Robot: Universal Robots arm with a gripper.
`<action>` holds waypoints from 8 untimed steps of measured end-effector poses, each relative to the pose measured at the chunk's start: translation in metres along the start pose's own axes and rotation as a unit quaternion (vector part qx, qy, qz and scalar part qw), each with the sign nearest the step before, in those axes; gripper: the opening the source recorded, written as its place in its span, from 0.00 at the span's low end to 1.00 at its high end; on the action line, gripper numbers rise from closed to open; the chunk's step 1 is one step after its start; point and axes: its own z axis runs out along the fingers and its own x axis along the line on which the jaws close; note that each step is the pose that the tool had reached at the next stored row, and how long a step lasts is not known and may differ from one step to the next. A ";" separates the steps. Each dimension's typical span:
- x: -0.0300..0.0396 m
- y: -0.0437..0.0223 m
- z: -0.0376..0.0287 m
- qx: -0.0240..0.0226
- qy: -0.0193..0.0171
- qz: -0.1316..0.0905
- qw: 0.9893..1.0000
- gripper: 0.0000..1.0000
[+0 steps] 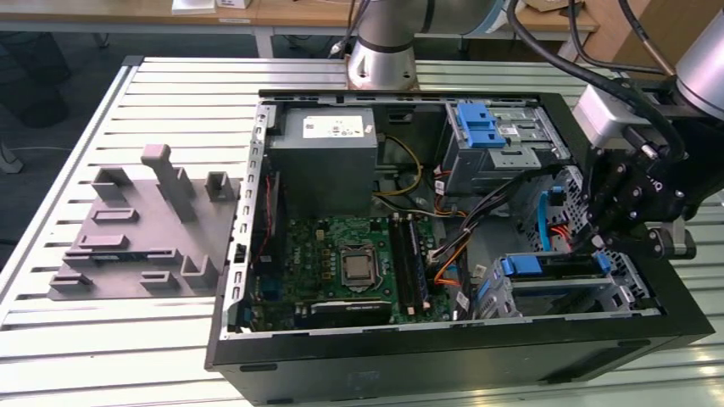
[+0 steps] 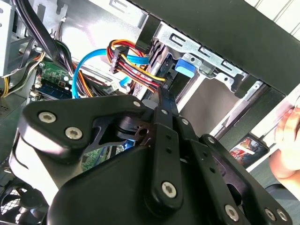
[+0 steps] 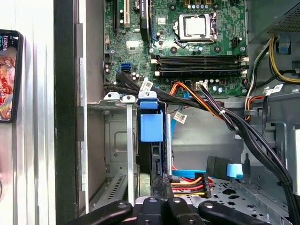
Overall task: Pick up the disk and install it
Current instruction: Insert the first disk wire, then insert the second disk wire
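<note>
The disk (image 1: pixel 551 264), a flat drive in a blue plastic bracket, stands on edge in the silver drive cage (image 1: pixel 571 297) at the case's front corner, on the exterior view's right. In the first wrist view its blue tab (image 3: pixel 151 124) sits level with the cage's rim (image 3: pixel 112 99). The second wrist view has the same tab (image 2: pixel 185 67) beside the metal cage wall (image 2: pixel 211 56). My gripper (image 1: pixel 605 244) hangs just above that cage. Its black fingers are shut into one thin point (image 2: pixel 164 96) at the disk's end (image 3: pixel 161 183). Whether the tips touch the disk is unclear.
Coloured power wires (image 3: pixel 187 180) and a blue data cable (image 3: pixel 234 168) lie right beside the fingers. The open case also holds the motherboard (image 1: pixel 351 263), a grey power supply (image 1: pixel 328 161) and a blue-latched cage (image 1: pixel 498 136). A grey foam fixture (image 1: pixel 136 229) lies left. A phone (image 3: pixel 7 75) and a hand (image 2: pixel 288 140) are outside the case.
</note>
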 end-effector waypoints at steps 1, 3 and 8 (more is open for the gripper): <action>0.0000 0.0000 0.0000 0.000 0.000 0.000 1.000 0.11; 0.0000 0.0000 -0.0001 0.000 0.000 0.000 1.000 0.11; 0.0000 0.0000 -0.0004 0.000 0.000 0.000 1.000 0.11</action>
